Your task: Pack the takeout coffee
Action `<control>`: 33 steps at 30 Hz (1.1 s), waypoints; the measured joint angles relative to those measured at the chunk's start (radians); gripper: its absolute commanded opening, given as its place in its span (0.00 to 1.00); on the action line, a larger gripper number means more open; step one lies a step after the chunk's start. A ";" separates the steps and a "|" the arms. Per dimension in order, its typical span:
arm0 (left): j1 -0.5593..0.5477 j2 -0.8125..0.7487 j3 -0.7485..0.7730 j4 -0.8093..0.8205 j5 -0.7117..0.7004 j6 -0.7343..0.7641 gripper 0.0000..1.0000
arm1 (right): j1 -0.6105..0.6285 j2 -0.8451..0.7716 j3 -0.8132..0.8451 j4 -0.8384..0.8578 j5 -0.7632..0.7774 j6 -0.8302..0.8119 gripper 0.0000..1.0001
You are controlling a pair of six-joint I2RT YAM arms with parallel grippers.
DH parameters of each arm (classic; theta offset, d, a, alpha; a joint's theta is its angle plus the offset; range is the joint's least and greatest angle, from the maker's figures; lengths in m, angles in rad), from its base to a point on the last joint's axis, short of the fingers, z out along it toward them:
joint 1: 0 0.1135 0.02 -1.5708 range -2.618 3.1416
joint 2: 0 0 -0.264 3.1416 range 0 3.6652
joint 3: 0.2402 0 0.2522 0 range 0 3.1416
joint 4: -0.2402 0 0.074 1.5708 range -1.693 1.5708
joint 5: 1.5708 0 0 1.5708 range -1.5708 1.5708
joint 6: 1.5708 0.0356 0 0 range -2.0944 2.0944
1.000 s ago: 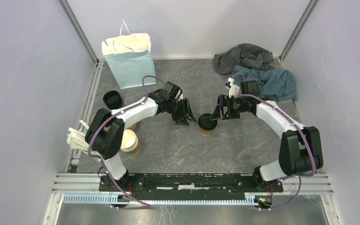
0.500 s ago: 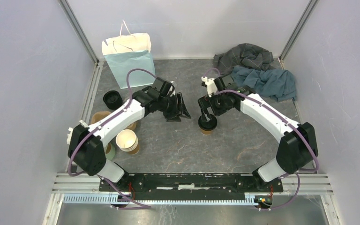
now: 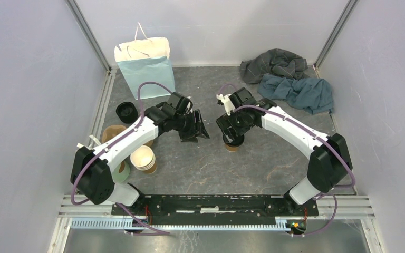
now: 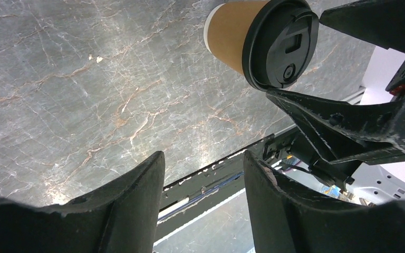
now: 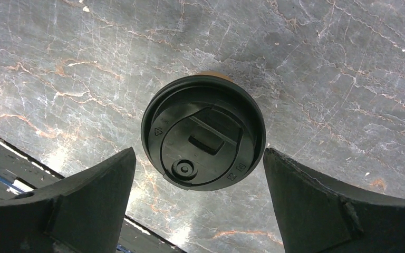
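Takeout coffee (image 5: 203, 139) upright, lid up, right gripper (image 5: 199, 151) spread above, left gripper (image 4: 203, 156) apart

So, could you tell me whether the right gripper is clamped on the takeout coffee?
No, the right gripper is open, with table showing between one finger and the takeout coffee.

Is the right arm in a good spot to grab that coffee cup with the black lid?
Probably yes. The right gripper hangs open right above the takeout coffee, its jaws standing either side of the black lid with nothing in between. The left gripper sits off to one side, apart from it.
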 measured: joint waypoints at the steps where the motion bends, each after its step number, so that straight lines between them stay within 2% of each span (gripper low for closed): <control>1: 0.000 0.000 0.000 -0.003 -0.003 0.000 0.64 | 0.005 0.002 0.000 0.000 0.005 0.000 0.96; 12: 0.000 -0.026 -0.001 -0.009 -0.011 0.000 0.64 | 0.041 0.030 -0.007 0.012 0.108 0.012 0.81; 21: 0.000 -0.043 -0.016 -0.016 -0.011 0.000 0.64 | 0.030 -0.001 -0.055 0.074 0.220 0.053 0.79; 24: 0.000 -0.048 -0.017 -0.029 -0.011 0.002 0.64 | -0.049 -0.029 -0.094 0.115 0.233 0.070 0.80; 31: 0.000 -0.093 -0.019 -0.061 -0.011 0.016 0.65 | -0.444 -0.103 -0.195 0.221 0.316 0.116 0.83; 33: 0.000 -0.106 -0.020 -0.064 -0.011 0.017 0.65 | -0.507 -0.111 -0.206 0.233 0.335 0.121 0.84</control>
